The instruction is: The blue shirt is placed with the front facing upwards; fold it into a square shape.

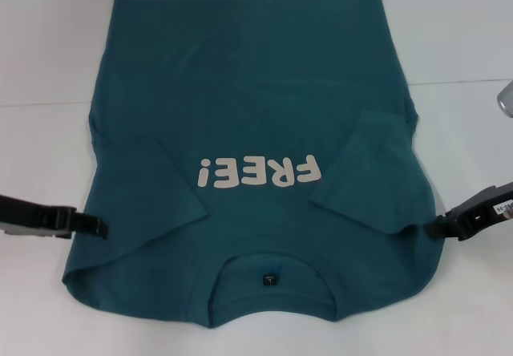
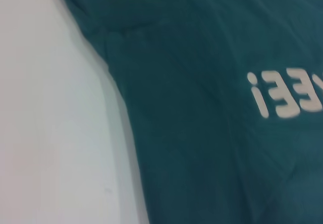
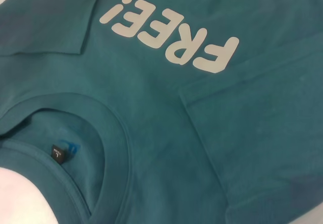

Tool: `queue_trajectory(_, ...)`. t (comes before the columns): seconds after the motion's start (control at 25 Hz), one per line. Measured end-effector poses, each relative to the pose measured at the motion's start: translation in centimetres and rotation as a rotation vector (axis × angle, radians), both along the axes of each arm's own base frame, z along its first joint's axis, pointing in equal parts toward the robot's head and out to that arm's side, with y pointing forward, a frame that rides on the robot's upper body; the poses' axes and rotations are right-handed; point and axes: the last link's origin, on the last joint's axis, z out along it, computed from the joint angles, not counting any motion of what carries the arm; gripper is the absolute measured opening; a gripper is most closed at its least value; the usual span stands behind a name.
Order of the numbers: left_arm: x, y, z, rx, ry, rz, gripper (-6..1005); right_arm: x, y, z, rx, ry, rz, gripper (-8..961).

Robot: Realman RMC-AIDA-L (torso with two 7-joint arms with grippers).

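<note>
On the tabletop [image 1: 48, 43]: blue shirt [image 1: 256, 99] spread front up, collar [image 1: 272, 272] nearest the robot, white lettering [image 1: 260, 171] across the chest
Sleeves: both folded inward over the body, the right one [image 1: 373, 171] lying in a clear diagonal flap
Left hand [image 1: 98, 226]: low at the shirt's left edge near the shoulder, touching or just beside the cloth; open or closed, cannot tell
Right hand [image 1: 437, 228]: same height at the right edge, near the shoulder; looks closed, whether on the cloth impossible to judge
Step in hand: seemingly side folds, sleeves already in
Next move: likely pinching the shoulder edges if not yet held, then folding together without dragging the flaps loose
</note>
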Motion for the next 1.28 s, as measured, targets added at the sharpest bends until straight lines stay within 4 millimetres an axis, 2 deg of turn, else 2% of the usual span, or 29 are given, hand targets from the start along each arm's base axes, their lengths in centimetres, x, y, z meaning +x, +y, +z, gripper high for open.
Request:
queue_trajectory(0.04, 0.0, 0.1, 0.2, 0.011, -0.007, 0.017, 395, 0.0, 0.0, 0.0, 0.0, 0.0, 0.0, 38)
queue_trajectory(0.16, -0.1, 0.4, 1.0, 0.04, -0.03, 0.061, 541, 0.0, 0.0, 0.0, 0.001, 0.001, 0.0, 38)
queue_trajectory(0.44, -0.9, 0.3, 0.9, 0.034, -0.085, 0.124, 864, -0.2, 0.2, -0.1, 0.004, -0.005, 0.008, 37)
queue_trajectory(0.68, -1.4, 0.1, 0.8, 0.017, -0.084, 0.143, 917, -0.4, 0.4, -0.2, 0.0, -0.008, 0.015, 38)
queue_trajectory(1.04, -2.6, -0.6, 0.7, -0.014, -0.085, 0.184, 916, -0.5, 0.8, -0.5, -0.003, -0.01, 0.018, 39)
queue_trajectory(1.28, -2.6, -0.7, 0.6, -0.022, -0.084, 0.187, 915, -0.7, 1.0, -0.5, -0.003, -0.011, 0.023, 37)
